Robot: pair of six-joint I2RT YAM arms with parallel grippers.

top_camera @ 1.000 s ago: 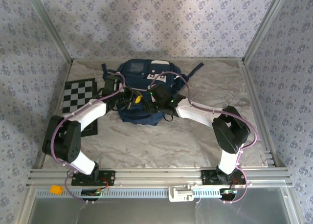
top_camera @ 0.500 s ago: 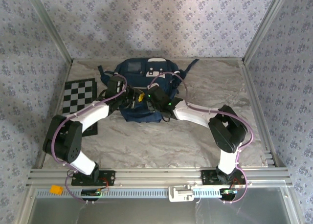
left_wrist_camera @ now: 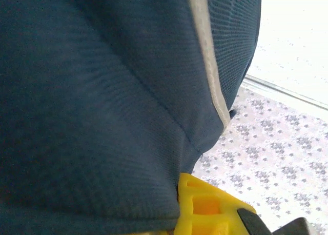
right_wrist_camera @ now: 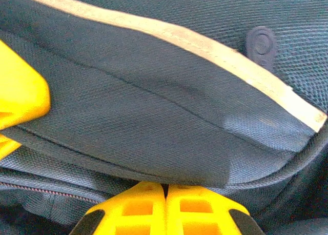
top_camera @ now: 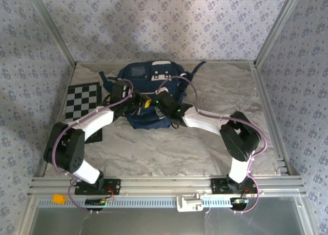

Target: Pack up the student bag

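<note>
Student bag [top_camera: 154,73] navy, sits at the back centre of the table [top_camera: 215,137], white-flapped pocket [top_camera: 163,65] on the far side, straps trailing off both sides. Checkerboard mat [top_camera: 83,98] lies flat to its left, apart from it.

Both arms reach in over the near half of the bag. Left gripper [top_camera: 136,102] is clenched on bag cloth: the left wrist view has navy fabric [left_wrist_camera: 102,91] with folds converging at its yellow finger [left_wrist_camera: 202,207], and a white stripe [left_wrist_camera: 207,65] running down the cloth above.

Right gripper [top_camera: 156,102] sits just beside the left one, over the same part of the bag. From the right wrist its two yellow fingers are pressed flush together [right_wrist_camera: 165,194], tips right at the lower edge of a navy flap [right_wrist_camera: 154,106] trimmed with a white stripe [right_wrist_camera: 205,47] (cannot tell if any cloth is nipped between them). Round dark snap [right_wrist_camera: 261,42] on the panel behind the flap.
</note>
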